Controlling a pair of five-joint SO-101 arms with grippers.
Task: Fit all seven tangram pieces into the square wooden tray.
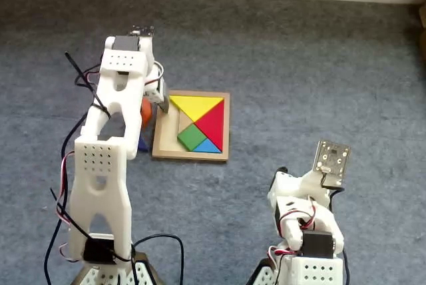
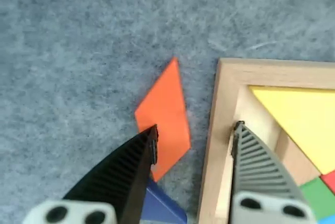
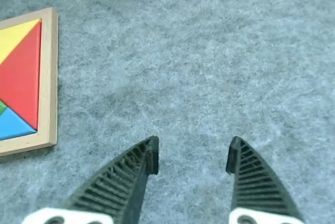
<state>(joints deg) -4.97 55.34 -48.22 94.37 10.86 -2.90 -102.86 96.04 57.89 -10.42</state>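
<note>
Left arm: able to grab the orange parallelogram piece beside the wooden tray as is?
Probably not. The left gripper hangs open, one finger over the orange parallelogram piece, nothing lying on it. The other finger is over the square wooden tray, so it likely needs shifting sideways.

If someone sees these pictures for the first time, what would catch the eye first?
The wooden tray in the middle of the grey carpet stands out, holding a yellow piece, a red piece, a green piece and a blue piece. Just outside its rim lies an orange piece, and the open left tool hangs over both.
</note>
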